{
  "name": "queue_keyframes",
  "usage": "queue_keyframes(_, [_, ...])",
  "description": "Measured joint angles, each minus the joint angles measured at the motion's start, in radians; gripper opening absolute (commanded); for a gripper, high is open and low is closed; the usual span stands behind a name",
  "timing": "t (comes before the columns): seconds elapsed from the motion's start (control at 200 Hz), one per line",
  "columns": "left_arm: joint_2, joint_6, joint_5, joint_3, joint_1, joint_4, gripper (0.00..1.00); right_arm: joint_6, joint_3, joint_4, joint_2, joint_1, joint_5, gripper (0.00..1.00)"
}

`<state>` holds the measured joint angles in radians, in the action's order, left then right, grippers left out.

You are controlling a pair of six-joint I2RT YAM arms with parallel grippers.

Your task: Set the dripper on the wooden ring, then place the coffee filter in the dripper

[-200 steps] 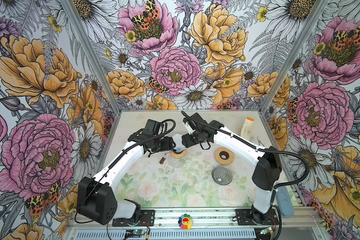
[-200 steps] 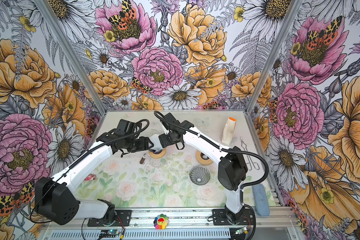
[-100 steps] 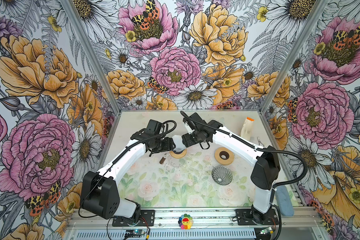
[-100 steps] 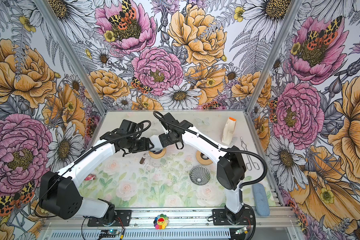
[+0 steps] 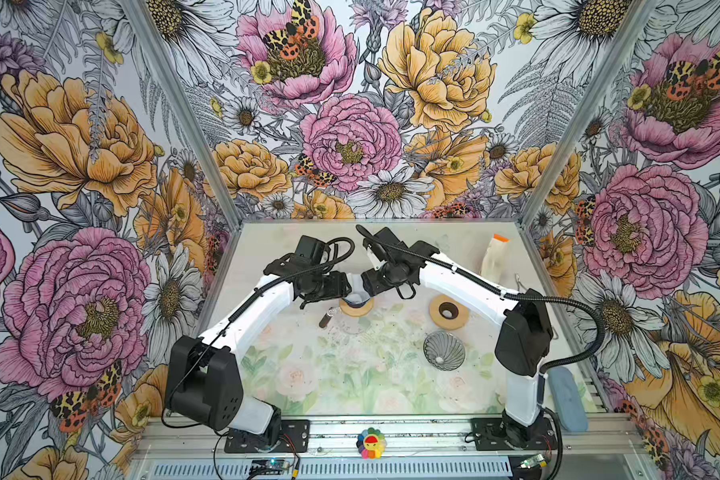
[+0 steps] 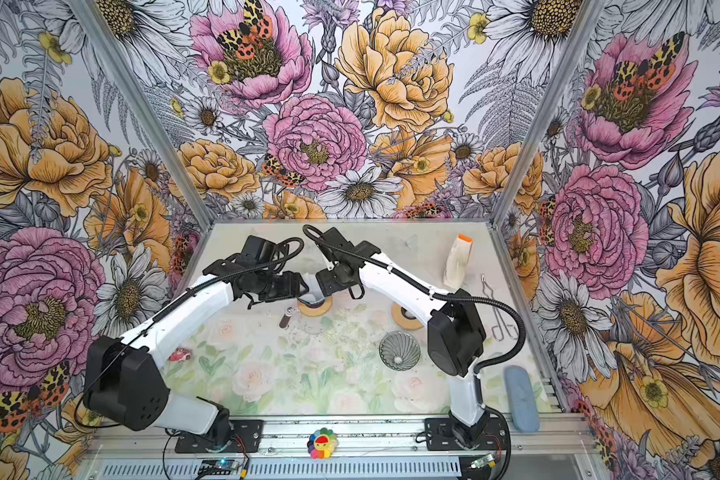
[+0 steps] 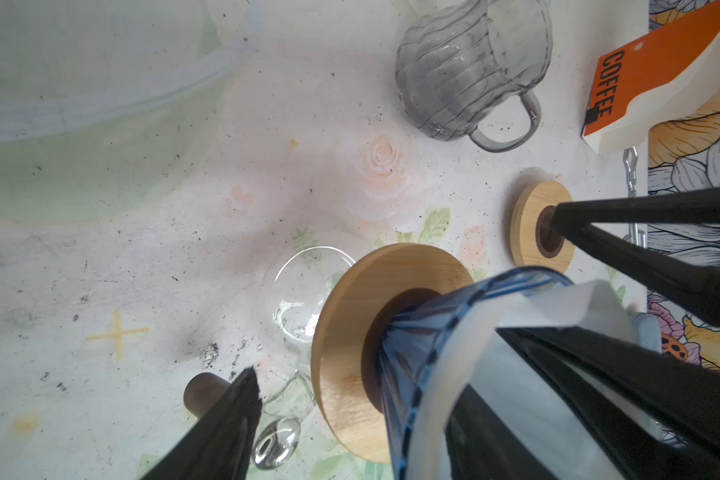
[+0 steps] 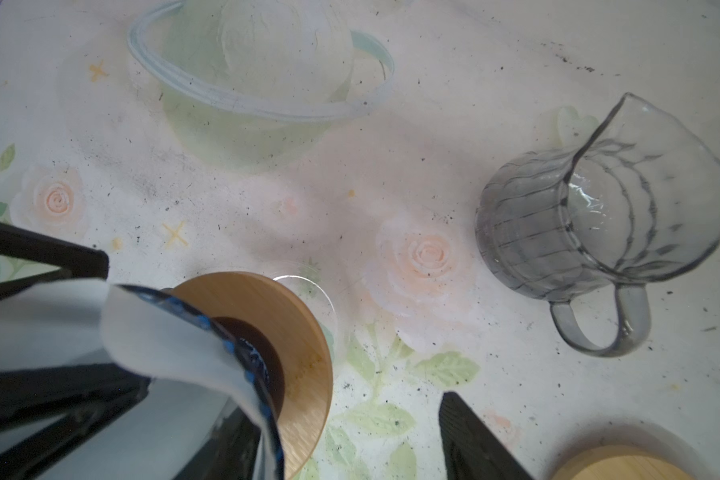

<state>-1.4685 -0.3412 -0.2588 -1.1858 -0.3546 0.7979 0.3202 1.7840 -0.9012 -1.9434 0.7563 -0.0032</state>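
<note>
The white paper coffee filter (image 7: 474, 365) sits inside the blue glass dripper (image 7: 408, 353), and on one side its edge stands up past the blue rim. The dripper's cone is seated in a round wooden collar (image 7: 350, 328), and in both top views it stands mid-width on the surface (image 5: 329, 386), toward the back. Both arms meet over it. The left gripper (image 5: 345, 286) has its fingers spread wide and grips nothing: one finger (image 7: 599, 395) lies in the filter's mouth, and the other (image 7: 225, 428) stands outside, clear of the collar. The right gripper (image 5: 366, 282) is likewise spread and holds nothing, with one finger (image 8: 59, 399) at the filter's inner side and the other (image 8: 474, 440) well off the dripper. Just beside the collar lies a clear glass vessel (image 7: 304, 299) with a dark brown knob (image 7: 202, 392) next to it. Further right a second wooden ring (image 5: 449, 311) lies flat, and nearer the front is a grey ribbed glass jug (image 5: 444, 350) with a handle. A white bag (image 5: 495, 257) with an orange top, lettered COFFEE, stands near the back right corner. A blue-grey case (image 5: 566, 399) lies at the right edge, and a small red toy car (image 6: 179, 354) lies at the left, near the left arm.
</note>
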Motion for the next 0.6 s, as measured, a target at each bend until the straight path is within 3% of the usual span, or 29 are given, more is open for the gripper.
queue_keyframes(0.601, [-0.003,0.011,0.031,-0.043,0.000,0.018,0.70,0.000,0.060,-0.007,0.000,0.000,-0.047,0.69])
